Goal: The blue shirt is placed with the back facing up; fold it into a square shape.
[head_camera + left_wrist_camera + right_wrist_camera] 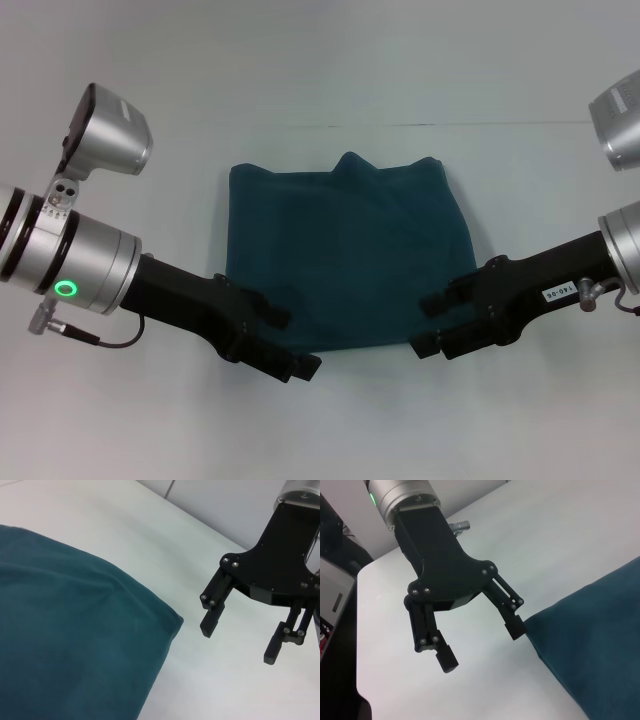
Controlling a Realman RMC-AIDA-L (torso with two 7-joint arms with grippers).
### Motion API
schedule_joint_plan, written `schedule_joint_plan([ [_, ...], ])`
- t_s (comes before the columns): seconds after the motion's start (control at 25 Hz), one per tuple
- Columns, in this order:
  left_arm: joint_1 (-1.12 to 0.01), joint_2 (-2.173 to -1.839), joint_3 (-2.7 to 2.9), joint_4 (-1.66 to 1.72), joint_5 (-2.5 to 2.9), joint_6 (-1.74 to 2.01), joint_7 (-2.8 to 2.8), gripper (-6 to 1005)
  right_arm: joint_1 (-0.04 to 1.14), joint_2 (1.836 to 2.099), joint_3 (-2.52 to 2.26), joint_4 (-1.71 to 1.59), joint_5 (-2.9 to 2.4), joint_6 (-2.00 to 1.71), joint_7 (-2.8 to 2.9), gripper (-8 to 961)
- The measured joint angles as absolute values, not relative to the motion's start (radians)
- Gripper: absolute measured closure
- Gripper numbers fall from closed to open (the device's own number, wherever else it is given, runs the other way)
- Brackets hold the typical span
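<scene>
The blue shirt (345, 260) lies folded into a rough rectangle in the middle of the white table, plain side up, with a small peak on its far edge. My left gripper (297, 345) hovers at the shirt's near left corner and is open; in the left wrist view this left gripper (482, 647) has one finger right by the cloth's corner (600, 640). At the near right corner my right gripper (425, 325) is also open, and the right wrist view shows the right gripper (239, 645) just off the shirt's corner (65, 640). Neither holds any cloth.
The white table (330, 430) stretches bare on every side of the shirt. Its far edge meets a pale wall behind. In the right wrist view the table's rounded corner (362, 680) drops off to dark floor and equipment.
</scene>
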State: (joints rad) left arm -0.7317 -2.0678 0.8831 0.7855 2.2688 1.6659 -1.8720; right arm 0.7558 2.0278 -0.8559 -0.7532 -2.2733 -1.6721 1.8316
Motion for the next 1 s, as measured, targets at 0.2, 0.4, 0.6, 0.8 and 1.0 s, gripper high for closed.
schedule_joint_plan([
  [0.2, -0.730, -2.068, 0.885, 0.785, 2.269, 1.657, -1.873, 49, 0.755, 2.027, -0.852, -0.753, -2.252, -1.667, 1.828, 239],
  [0.4, -0.728, -2.068, 0.888, 0.785, 2.269, 1.651, -1.878, 49, 0.754, 2.025, -0.852, -0.753, -2.224, -1.670, 1.825, 239],
  [0.6, -0.729, -2.066, 0.884, 0.785, 2.269, 1.647, -1.879, 49, 0.753, 2.027, -0.858, -0.753, -2.224, -1.674, 1.830, 239],
  [0.8, -0.729, -2.066, 0.887, 0.785, 2.269, 1.646, -1.880, 49, 0.753, 2.027, -0.853, -0.753, -2.223, -1.679, 1.832, 239],
  [1.0, -0.728, -2.066, 0.884, 0.785, 2.269, 1.646, -1.881, 49, 0.753, 2.026, -0.853, -0.753, -2.223, -1.682, 1.832, 238],
])
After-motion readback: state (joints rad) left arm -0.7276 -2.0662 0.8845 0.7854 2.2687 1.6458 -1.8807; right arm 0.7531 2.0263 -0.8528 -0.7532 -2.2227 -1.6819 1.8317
